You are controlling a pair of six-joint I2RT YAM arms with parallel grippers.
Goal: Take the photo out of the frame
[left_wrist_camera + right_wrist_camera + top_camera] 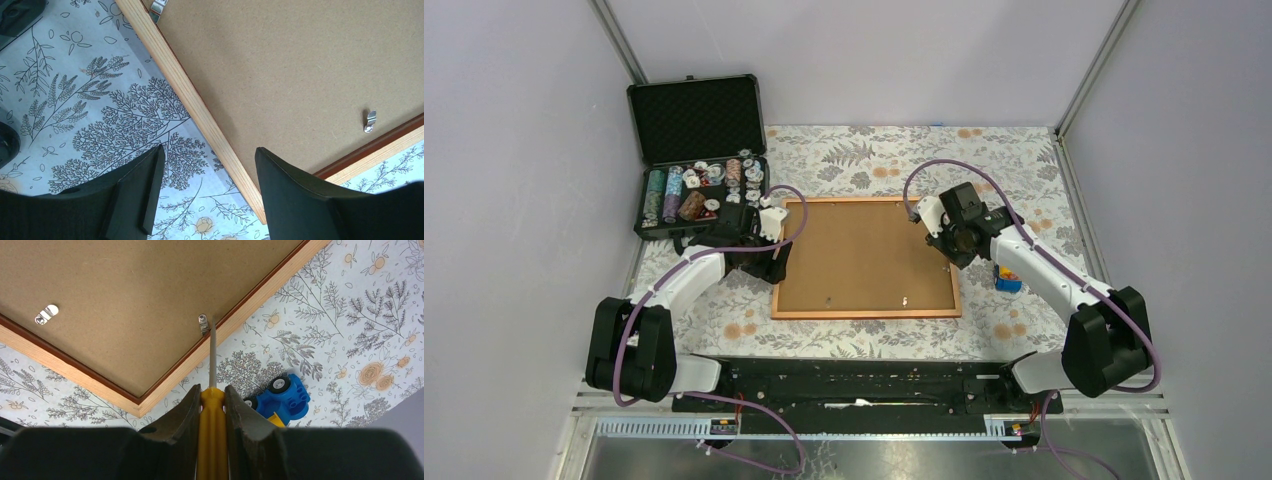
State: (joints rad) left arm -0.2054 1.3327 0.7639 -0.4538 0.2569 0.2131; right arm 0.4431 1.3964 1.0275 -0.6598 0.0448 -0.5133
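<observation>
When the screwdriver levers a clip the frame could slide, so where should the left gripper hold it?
Its left rail, from above, one finger each side: the frame lies flat, back up, and the open left gripper hangs astride that narrow rail.

A robot lab cell: plain grey panel walls (pixel 514 150) on aluminium posts (pixel 619 40) enclose a floral-clothed desk (pixel 874 150), with a cabled left arm (pixel 686 278) and right arm (pixel 1049 268) bolted at its near edge.

Frame (pixel 864 314) orange-red rim, brown back; tablecloth (pixel 874 160) grey-orange floral; toy truck (pixel 285 397) blue; screwdriver (pixel 212 412) handle yellow.
</observation>
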